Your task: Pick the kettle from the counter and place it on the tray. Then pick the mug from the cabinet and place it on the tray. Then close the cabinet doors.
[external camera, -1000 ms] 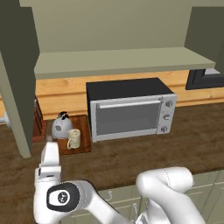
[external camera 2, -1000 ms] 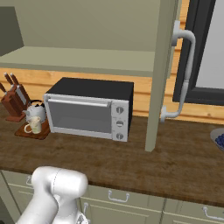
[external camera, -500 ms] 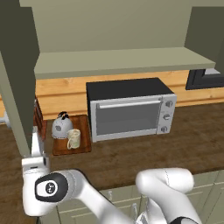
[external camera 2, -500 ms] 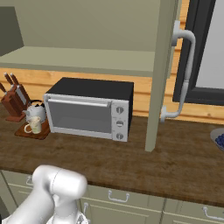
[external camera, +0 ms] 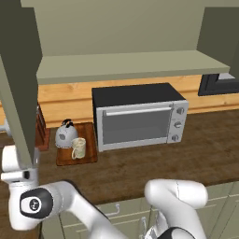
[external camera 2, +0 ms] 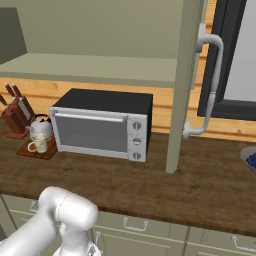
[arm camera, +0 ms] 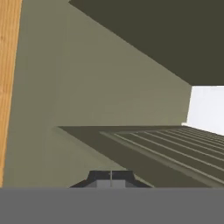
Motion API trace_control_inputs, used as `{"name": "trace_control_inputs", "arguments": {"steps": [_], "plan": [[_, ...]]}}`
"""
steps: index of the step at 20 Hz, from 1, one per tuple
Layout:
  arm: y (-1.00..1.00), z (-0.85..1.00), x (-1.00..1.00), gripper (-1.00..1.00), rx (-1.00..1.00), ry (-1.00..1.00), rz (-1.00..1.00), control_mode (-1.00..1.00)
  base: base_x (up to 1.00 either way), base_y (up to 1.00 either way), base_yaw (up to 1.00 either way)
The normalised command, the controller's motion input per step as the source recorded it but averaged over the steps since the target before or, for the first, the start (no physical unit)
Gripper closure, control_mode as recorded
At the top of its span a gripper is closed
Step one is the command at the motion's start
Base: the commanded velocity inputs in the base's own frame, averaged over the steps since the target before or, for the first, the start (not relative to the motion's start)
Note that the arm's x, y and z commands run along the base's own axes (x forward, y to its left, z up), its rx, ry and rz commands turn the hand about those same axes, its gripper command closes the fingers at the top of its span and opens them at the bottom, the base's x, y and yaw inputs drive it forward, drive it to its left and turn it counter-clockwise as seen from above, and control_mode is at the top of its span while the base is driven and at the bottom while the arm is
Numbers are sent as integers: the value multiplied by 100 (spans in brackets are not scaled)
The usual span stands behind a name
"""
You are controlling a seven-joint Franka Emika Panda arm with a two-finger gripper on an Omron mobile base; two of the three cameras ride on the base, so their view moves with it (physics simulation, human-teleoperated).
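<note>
My claw is up against the left cabinet door, and in the hand view my two fingertips sit pressed together with no gap between them, so I'm closed on nothing. Right past them runs the ribbed olive panel of that door, slanting away, with the cabinet's pale interior behind it and a strip of light wood along the left edge.

From the left base view, my arm swings low and far to the left, wrist tucked beside the lower edge of that open door. Over on the worktop, the tray lies just left of the microwave, and the kettle stands on it, upright, black handle arched on top. The mug stands on the tray too, just in front of the kettle and nearly touching it.

From the right base view, the kettle and mug share the tray, the knife block close behind. The right cabinet door stands swung open, silver bar handle facing out. The pale green shelf runs above the microwave.
</note>
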Motion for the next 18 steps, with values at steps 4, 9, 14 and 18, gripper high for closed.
{"name": "trace_control_inputs", "arguments": {"steps": [4, 9, 14, 18], "plan": [[30, 12, 10, 100, -5, -17, -9, -100, 0, 0, 0], [2, 6, 1, 100, 0, -14, 0, -100, 0, 0, 0], [0, 0, 0, 100, 0, -1, 0, -100, 0, 0, 0], [0, 16, 0, 100, 0, -15, 2, -100, 0, 0, 0]]}}
